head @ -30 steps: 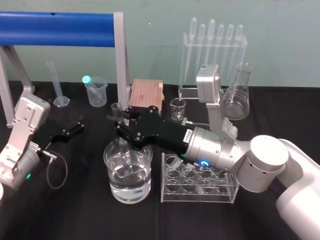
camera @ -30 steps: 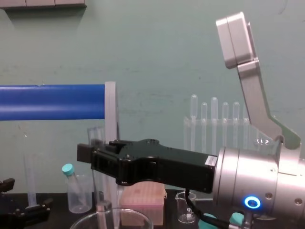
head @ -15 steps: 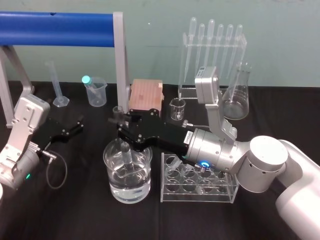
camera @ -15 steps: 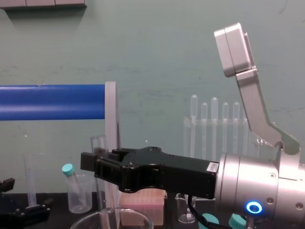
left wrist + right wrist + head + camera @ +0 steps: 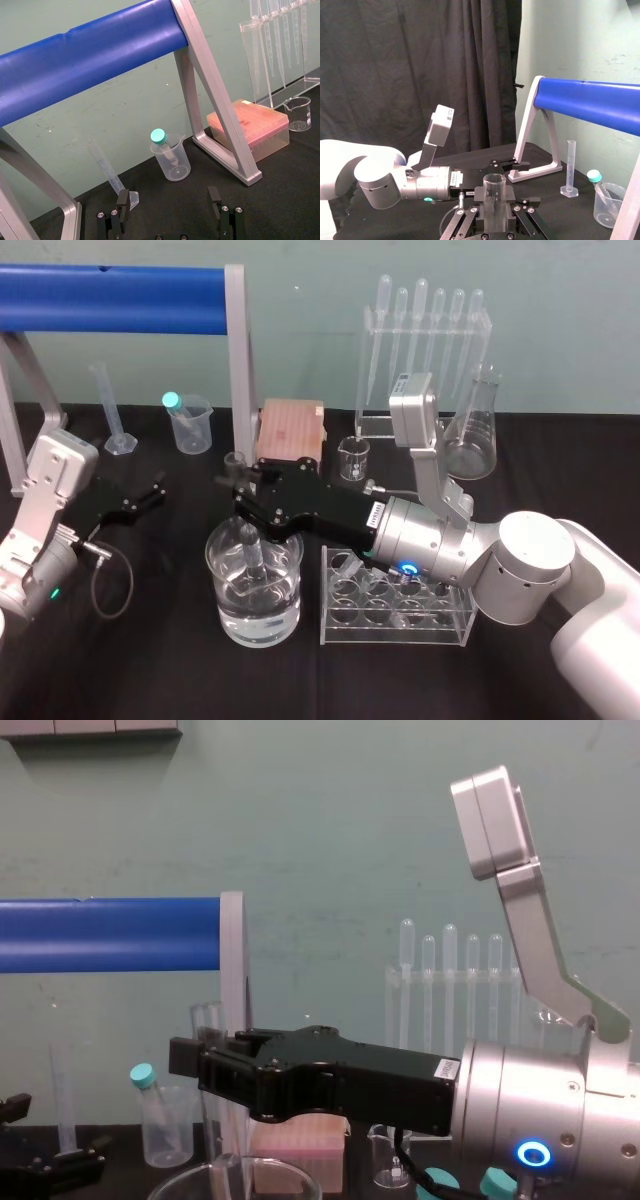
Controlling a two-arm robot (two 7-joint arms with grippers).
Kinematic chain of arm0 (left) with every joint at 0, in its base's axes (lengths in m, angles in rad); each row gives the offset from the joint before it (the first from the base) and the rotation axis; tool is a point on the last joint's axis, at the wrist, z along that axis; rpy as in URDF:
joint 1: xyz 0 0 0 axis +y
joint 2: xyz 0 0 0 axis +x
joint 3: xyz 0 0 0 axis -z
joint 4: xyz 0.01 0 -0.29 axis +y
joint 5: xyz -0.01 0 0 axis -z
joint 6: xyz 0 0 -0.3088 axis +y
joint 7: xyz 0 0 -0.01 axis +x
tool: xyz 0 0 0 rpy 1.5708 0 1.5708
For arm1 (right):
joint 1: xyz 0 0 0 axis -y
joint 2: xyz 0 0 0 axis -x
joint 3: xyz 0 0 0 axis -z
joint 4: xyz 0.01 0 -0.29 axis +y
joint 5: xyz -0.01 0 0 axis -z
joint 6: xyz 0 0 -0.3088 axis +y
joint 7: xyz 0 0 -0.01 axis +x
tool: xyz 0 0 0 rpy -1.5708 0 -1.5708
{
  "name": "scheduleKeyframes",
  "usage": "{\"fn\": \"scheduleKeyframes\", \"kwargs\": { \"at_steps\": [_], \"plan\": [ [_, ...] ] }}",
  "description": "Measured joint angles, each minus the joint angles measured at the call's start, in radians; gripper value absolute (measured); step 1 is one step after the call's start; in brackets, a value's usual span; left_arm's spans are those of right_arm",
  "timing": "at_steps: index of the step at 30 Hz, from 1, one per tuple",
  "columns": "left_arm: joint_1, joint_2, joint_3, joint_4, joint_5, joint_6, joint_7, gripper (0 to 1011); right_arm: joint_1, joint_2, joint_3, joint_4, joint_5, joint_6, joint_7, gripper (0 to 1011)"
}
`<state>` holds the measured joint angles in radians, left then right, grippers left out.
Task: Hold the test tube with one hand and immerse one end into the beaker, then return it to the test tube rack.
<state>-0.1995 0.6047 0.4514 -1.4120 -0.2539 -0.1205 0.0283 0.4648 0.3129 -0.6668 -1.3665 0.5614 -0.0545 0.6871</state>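
- The black-topped bench carries all the glassware.
- The black two-fingered right gripper, on a thick silver wrist with a glowing blue ring, reaches in from the right above the beaker. Its fingers are closed on the test tube just below the tube's open mouth.
- The black left gripper sits low at the left of the bench, well apart from the beaker. Its fingers are spread wide and hold nothing.
- The clear plastic test tube rack stands just to the right of the beaker, under the right wrist.
- The wide clear glass beaker, part-filled with clear liquid, stands near the bench's front middle.
- The long, slim, clear glass test tube is upright. Its lower end is inside the beaker and, as far as the glass lets me judge, dipped into the liquid.
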Motion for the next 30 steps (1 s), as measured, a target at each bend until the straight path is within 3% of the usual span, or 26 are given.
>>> {"fn": "scheduleKeyframes", "kwargs": {
  "at_steps": [30],
  "plan": [
    [0.0,0.0,0.0,0.0,0.0,0.0,0.0,1000,0.0,0.001,0.0,-0.001,0.001,-0.001,0.0,228]
  ]
}}
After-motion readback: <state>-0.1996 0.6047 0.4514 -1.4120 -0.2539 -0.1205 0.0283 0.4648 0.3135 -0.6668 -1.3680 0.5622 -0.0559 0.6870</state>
